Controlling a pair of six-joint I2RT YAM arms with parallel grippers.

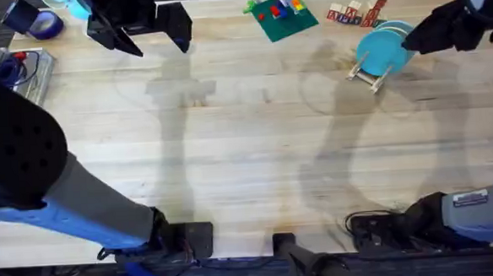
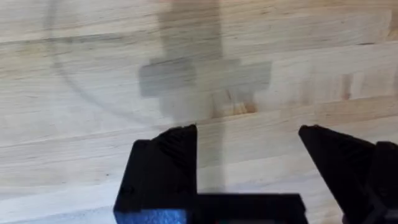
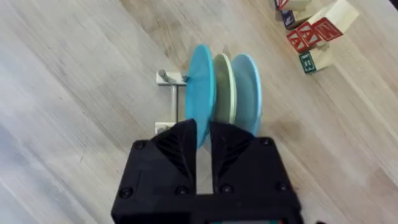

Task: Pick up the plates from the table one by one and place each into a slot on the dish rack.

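Three plates stand on edge in the dish rack [image 3: 166, 78] at the table's far right: a bright blue plate [image 3: 200, 81], a cream plate [image 3: 222, 87] and a light blue plate [image 3: 247, 90]. In the overhead view they read as one blue stack of plates [image 1: 384, 50] in the rack [image 1: 368, 77]. My right gripper [image 3: 204, 140] is at the rack [image 1: 410, 38], its fingers close together on the bright blue plate's rim. My left gripper [image 2: 247, 134] hangs open over bare table [image 2: 93, 74] at the far left [image 1: 155, 40], holding nothing.
A green baseplate with coloured bricks [image 1: 281, 14] lies at the far edge. Wooden letter blocks [image 1: 354, 12] sit just behind the rack, also seen as blocks [image 3: 314, 31] from the right wrist. A blue object [image 1: 46, 26] and a tray [image 1: 23, 65] lie at the far left.
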